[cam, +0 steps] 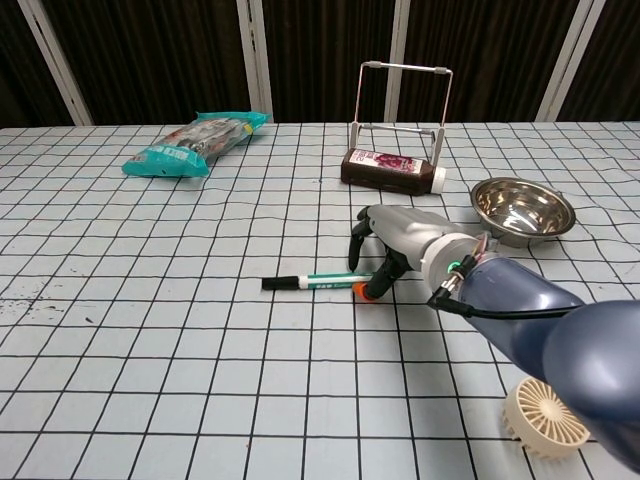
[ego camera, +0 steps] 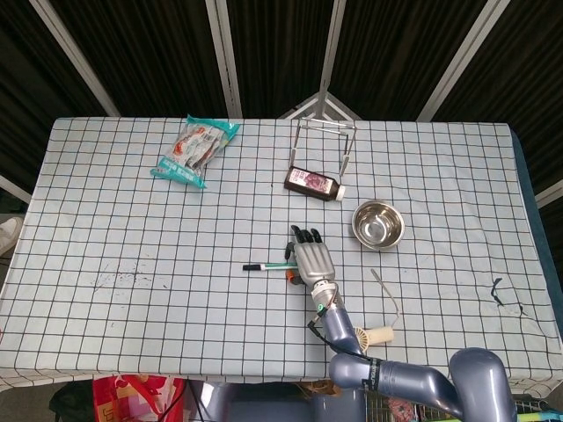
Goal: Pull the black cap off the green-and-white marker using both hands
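Observation:
The green-and-white marker [ego camera: 271, 264] [cam: 325, 282] lies flat near the table's middle, its black cap [ego camera: 252, 265] [cam: 281, 283] pointing left. My right hand [ego camera: 312, 259] [cam: 396, 234] hovers palm-down over the marker's right end. Its dark fingers [cam: 356, 243] reach down on the far side of the barrel, and the orange-tipped thumb [cam: 366, 291] sits on the near side, close to the barrel. The fingers stay apart and the marker rests on the cloth. The marker's right end is hidden under the hand. My left hand shows in neither view.
A teal snack bag [ego camera: 194, 149] lies at the back left. A brown bottle [ego camera: 314, 184] lies before a wire rack [ego camera: 324, 141]. A steel bowl [ego camera: 378, 224] stands right of the hand. A small beige fan [cam: 545, 415] lies near the front edge.

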Controlling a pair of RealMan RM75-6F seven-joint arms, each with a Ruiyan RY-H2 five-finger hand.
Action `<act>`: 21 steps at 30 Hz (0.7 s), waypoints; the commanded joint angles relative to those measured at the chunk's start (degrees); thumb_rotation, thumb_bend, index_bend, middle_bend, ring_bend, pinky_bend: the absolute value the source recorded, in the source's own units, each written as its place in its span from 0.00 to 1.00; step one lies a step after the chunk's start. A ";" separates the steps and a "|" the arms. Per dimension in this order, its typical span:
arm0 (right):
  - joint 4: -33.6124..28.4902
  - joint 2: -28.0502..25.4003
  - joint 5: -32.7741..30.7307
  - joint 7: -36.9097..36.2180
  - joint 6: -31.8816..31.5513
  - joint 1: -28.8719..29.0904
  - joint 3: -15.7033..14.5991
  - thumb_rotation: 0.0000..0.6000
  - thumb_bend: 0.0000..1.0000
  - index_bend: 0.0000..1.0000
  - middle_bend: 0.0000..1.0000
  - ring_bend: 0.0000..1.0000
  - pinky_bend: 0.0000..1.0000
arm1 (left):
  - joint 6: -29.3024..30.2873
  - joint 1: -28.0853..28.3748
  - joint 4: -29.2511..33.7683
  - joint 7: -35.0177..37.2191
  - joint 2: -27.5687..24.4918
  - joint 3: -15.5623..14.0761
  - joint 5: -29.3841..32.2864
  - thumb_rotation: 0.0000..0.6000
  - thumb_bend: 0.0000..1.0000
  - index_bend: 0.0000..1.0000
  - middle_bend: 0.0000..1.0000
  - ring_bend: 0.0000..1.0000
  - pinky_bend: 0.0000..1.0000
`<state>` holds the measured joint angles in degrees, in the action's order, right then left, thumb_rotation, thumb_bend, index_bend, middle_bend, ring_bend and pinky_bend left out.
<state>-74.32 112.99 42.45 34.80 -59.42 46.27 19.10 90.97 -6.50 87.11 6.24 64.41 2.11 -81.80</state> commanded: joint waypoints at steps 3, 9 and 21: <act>0.54 0.10 0.45 -0.84 0.13 -0.06 -0.26 1.00 0.38 0.58 0.08 0.11 0.00 | 0.04 0.04 0.14 -0.40 0.13 0.09 0.07 1.00 0.48 0.07 0.00 0.00 0.00; 1.29 0.29 1.02 -2.22 0.79 -0.22 -0.73 1.00 0.40 0.61 0.08 0.11 0.00 | 0.06 0.01 0.64 -1.11 0.09 0.08 0.17 1.00 0.48 0.07 0.00 0.00 0.00; 2.34 0.37 2.82 -4.92 1.19 -0.97 -1.51 1.00 0.46 0.65 0.09 0.11 0.00 | 0.58 -0.25 1.75 -1.94 -0.18 0.13 0.20 1.00 0.48 0.07 0.00 0.00 0.00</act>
<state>-72.01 113.38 45.06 30.10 -58.21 45.39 17.65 91.55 -6.75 88.86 4.30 64.23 2.25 -81.61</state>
